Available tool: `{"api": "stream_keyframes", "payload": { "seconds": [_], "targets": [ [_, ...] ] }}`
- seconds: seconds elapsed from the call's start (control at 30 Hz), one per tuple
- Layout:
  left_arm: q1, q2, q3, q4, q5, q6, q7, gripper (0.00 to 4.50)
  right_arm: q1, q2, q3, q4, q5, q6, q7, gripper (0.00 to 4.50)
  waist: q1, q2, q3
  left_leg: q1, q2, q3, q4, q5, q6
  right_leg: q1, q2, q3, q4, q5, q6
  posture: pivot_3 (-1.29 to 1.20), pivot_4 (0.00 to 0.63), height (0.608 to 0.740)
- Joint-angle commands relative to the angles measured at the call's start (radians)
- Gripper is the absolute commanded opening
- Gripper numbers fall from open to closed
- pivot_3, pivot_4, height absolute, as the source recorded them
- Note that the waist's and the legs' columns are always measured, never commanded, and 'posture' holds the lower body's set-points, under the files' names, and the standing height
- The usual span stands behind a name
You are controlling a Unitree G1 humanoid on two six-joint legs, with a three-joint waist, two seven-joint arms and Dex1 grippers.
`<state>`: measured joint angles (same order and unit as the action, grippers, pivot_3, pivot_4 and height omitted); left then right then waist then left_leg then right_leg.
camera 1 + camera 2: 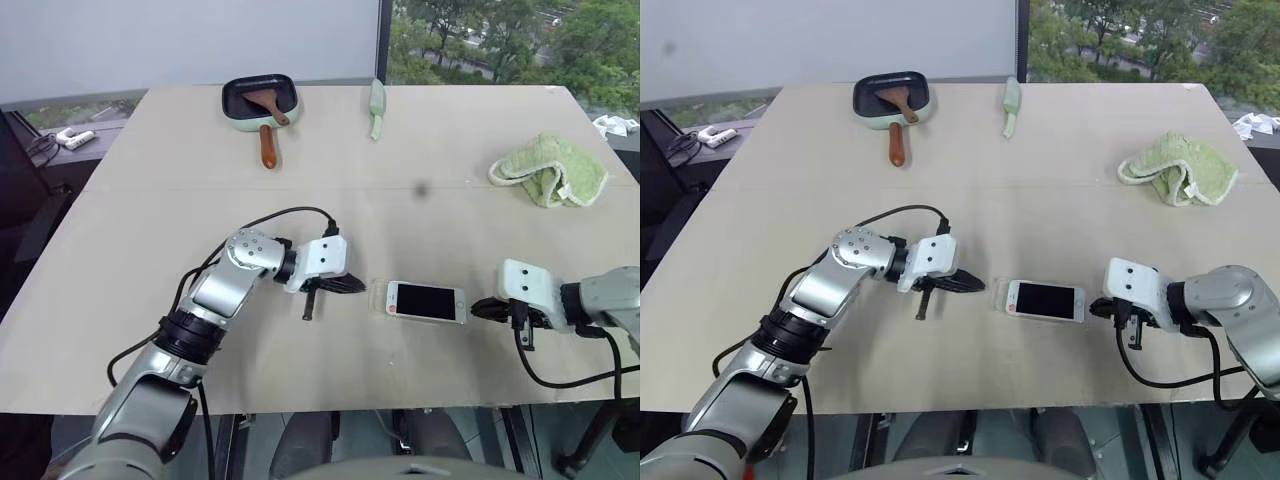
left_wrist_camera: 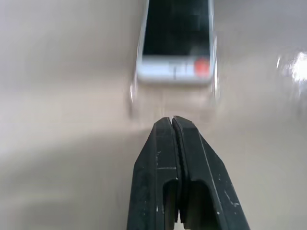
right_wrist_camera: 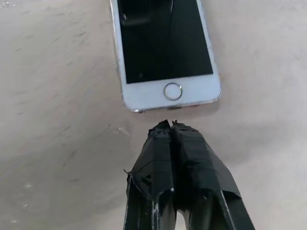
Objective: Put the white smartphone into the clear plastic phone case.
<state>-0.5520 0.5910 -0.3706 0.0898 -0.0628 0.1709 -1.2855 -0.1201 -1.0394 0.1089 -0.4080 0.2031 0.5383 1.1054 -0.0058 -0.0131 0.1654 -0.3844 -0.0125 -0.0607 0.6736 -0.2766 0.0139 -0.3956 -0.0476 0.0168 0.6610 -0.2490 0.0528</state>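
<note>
Item, left pincer (image 1: 355, 285): two black fingers pressed together tip to tip, gripping nothing, poised low over the broad beige bench (image 1: 150, 220) and pointing toward the phone. Item, right pincer (image 1: 1097, 306): black tape-wrapped fingers likewise closed flat against each other, empty, aimed at the phone from the opposite side. Item, flat rectangular white smartphone (image 1: 427, 301) with black screen, white bezel and rounded corners: lying screen-up on the bench between the two pincers, its long axis running from one to the other; the end bearing a small reddish mark faces the left pincer and sits just ahead of its tips, apart from them, while the end with the round home button faces the right pincer, close before its tips and not touching. Item, thin clear plastic phone case (image 1: 381, 298) with faint glossy edges: visible as a transparent rim around the reddish-marked end of the phone, nearest the left pincer; how fully the phone is seated cannot be told. Beyond both pincers, well apart at the far side of the bench: a pale green square pan (image 1: 259, 102) with brown handle, a pale green utensil (image 1: 377, 107), and a crumpled green cloth (image 1: 550, 170) beyond the right pincer.
</note>
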Motion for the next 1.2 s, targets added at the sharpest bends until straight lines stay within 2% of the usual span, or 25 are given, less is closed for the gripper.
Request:
{"api": "stream_keyframes", "payload": {
  "seconds": [0.03, 0.47, 0.6, 0.77, 0.97, 1.2],
  "targets": [
    [-0.003, -0.023, -0.022, 0.009, 0.015, -0.03, 0.01, 0.0, -0.021, -0.002, 0.012, -0.007, -0.016, -0.02, 0.002, 0.03, 0.0, 0.0, 0.0, 0.0, 0.0, 0.0, 0.0, 0.0, 0.0, 0.0, 0.0, 0.0, 0.0, 0.0, 0.0, 0.0, 0.15, 0.74],
    [-0.007, -0.108, -0.066, 0.043, 0.045, -0.041, 0.008, 0.0, -0.185, 0.037, 0.155, -0.031, -0.074, 0.008, 0.025, 0.03, 0.004, 0.0, 0.0, 0.0, -0.001, -0.001, 0.0, 0.0, 0.0, 0.0, -0.001, -0.001, 0.0, 0.0, 0.0, 0.0, 0.15, 0.74],
    [-0.001, -0.121, -0.074, 0.029, 0.048, -0.033, 0.007, 0.0, -0.272, 0.106, 0.24, -0.049, -0.106, 0.039, 0.029, 0.03, 0.002, 0.0, 0.0, 0.0, -0.001, 0.0, 0.0, 0.0, 0.0, 0.0, -0.001, 0.0, 0.001, 0.0, 0.0, 0.0, 0.15, 0.74],
    [0.004, -0.136, -0.076, 0.013, 0.053, -0.021, 0.006, 0.0, -0.309, 0.157, 0.277, -0.076, -0.12, 0.089, 0.037, 0.03, -0.005, 0.001, 0.0, 0.001, -0.001, -0.001, 0.0, 0.0, 0.0, 0.001, 0.0, -0.001, 0.001, 0.0, 0.0, 0.0, 0.15, 0.74],
    [0.012, -0.141, -0.069, 0.001, 0.048, -0.012, 0.003, 0.0, -0.292, 0.14, 0.249, -0.072, -0.156, 0.102, 0.024, 0.03, -0.005, 0.001, -0.001, 0.003, 0.0, -0.001, 0.0, 0.0, 0.0, 0.002, 0.0, 0.0, 0.001, 0.0, 0.0, 0.0, 0.15, 0.74],
    [-0.031, -0.056, 0.039, -0.019, 0.003, 0.032, -0.022, 0.0, -0.184, 0.084, 0.077, -0.112, -0.094, 0.179, 0.003, 0.03, -0.004, 0.001, 0.0, -0.001, 0.0, -0.001, 0.0, 0.0, 0.0, -0.001, -0.001, -0.001, 0.001, 0.0, 0.0, 0.0, 0.15, 0.74]
  ]
}}
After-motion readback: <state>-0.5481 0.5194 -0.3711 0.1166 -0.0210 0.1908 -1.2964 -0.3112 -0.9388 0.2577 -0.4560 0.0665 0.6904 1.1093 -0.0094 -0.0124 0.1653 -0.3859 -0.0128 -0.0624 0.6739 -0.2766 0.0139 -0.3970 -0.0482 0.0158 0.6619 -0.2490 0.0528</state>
